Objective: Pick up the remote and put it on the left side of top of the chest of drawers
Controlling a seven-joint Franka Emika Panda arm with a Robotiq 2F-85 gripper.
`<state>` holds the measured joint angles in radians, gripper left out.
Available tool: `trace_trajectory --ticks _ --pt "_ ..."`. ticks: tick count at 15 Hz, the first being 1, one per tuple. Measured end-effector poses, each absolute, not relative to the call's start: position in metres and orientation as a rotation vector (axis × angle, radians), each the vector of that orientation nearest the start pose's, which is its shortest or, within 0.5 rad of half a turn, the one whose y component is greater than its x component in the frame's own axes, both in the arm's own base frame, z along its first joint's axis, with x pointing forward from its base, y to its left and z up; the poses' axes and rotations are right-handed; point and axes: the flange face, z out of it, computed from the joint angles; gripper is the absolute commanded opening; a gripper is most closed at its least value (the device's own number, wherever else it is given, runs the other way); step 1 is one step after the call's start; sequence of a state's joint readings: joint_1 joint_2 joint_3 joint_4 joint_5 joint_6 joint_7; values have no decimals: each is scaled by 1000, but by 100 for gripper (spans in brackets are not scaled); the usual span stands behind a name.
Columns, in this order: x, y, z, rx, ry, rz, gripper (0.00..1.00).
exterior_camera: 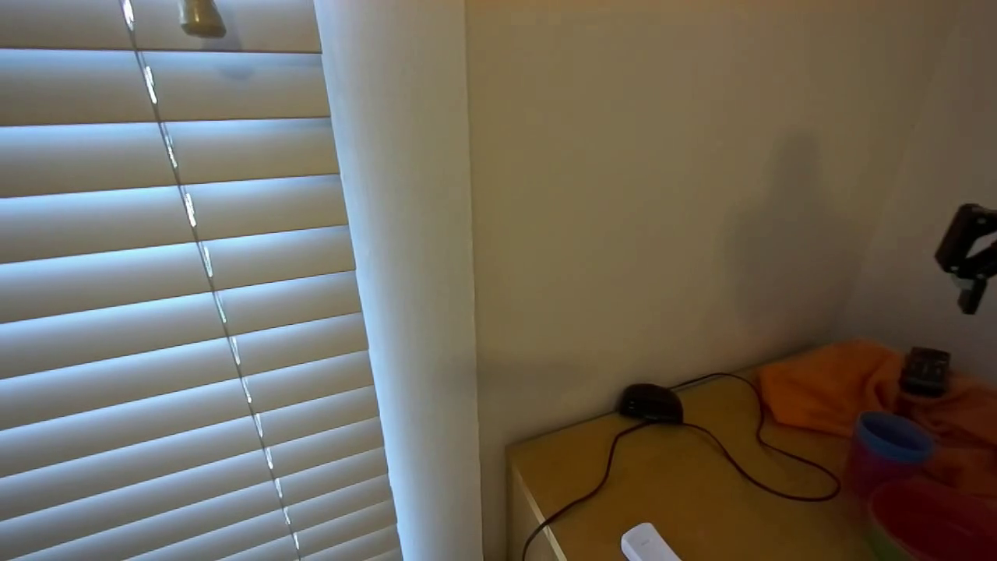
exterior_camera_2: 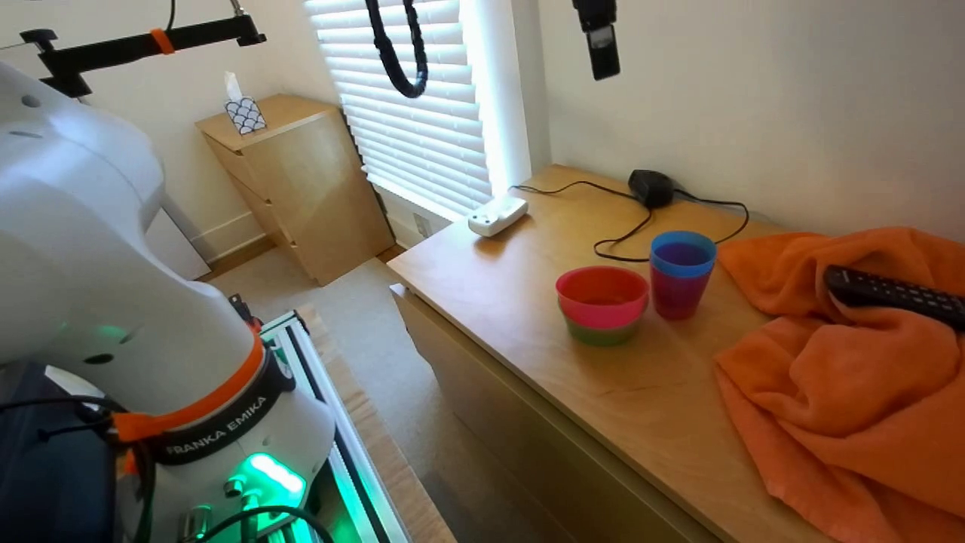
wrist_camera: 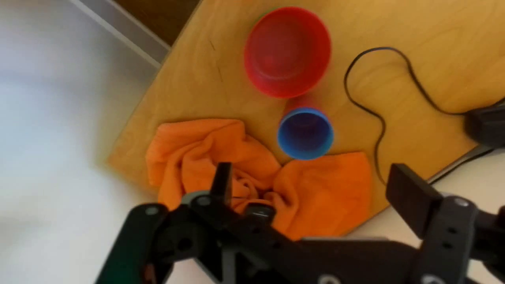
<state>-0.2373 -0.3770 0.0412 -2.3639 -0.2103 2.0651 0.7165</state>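
Note:
The black remote (exterior_camera_2: 897, 294) lies on a crumpled orange cloth on the chest of drawers (exterior_camera_2: 656, 407). It also shows in an exterior view (exterior_camera: 925, 372). In the wrist view only the end of the remote (wrist_camera: 259, 211) shows; my gripper hides the rest. My gripper (wrist_camera: 313, 181) is open with its fingers wide apart and nothing between them. It is high above the chest top, over the cloth's side. Part of the gripper shows at the right edge of an exterior view (exterior_camera: 970, 292), and a fingertip at the top of an exterior view (exterior_camera_2: 603, 53).
The orange cloth (exterior_camera_2: 852, 392) covers one end of the top. A pink bowl (exterior_camera_2: 601, 290) on a green one and a blue cup (exterior_camera_2: 682, 253) in a purple one stand beside it. A black adapter (exterior_camera_2: 650, 188) with a cord and a white oblong device (exterior_camera_2: 497, 216) lie farther along.

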Motion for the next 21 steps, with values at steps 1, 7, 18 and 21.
trace_trajectory --ticks 1,7,18,21 --pt "427 -124 471 -2992 1407 -176 100" --pt "404 -241 415 -2755 1797 29 100" --pt "420 -302 401 -2720 1822 -138 100" --pt "430 -357 379 -2694 1833 -116 100"
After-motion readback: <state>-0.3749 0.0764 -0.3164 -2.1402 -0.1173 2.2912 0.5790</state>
